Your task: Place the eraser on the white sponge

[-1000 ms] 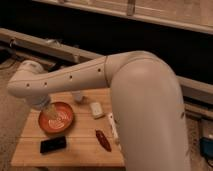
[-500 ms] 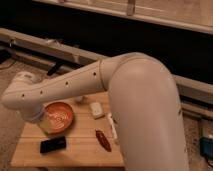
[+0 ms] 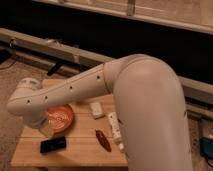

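While the eraser (image 3: 53,145) lies flat on the wooden table (image 3: 80,155), near its front left corner, the gripper (image 3: 45,130) hangs well above and slightly behind it, at the left rim of the orange bowl (image 3: 64,116). Its fingers stand spread apart and pinch nothing; the eraser rests free on the wood below them. Whether the fingertips touch the bowl's rim cannot be told.

A bulky white arm (image 3: 145,115) fills the right foreground, its forearm reaching left across the back of the table and bending down at the wrist to the gripper.

To the right of the bowl sits the white sponge (image 3: 96,109), bare on top and well apart from the eraser. A white tube (image 3: 115,128) lies just to the sponge's right and nearer the front, against the arm's edge. A dark red oblong thing (image 3: 103,140) lies in front of the sponge, beside the tube.
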Robot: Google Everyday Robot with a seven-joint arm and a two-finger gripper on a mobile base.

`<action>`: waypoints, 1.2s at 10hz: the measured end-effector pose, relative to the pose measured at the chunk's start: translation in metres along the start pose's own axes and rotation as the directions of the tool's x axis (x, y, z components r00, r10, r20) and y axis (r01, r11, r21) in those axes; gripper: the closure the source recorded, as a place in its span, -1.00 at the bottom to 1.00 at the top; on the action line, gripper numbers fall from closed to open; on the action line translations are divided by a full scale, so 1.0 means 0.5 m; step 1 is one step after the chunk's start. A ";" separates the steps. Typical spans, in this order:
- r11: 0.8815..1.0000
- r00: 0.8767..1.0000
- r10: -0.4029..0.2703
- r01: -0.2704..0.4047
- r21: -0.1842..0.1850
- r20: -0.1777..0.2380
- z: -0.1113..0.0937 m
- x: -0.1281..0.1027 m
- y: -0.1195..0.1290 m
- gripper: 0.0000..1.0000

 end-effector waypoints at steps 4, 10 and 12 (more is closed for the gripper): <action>1.000 1.000 -0.011 0.010 -0.018 -0.010 0.004 0.002 -0.002 -0.51; 0.982 0.989 -0.148 0.148 -0.113 0.016 0.086 -0.124 -0.013 -0.51; 0.981 0.988 -0.144 0.149 -0.128 0.050 0.121 -0.150 0.006 -0.51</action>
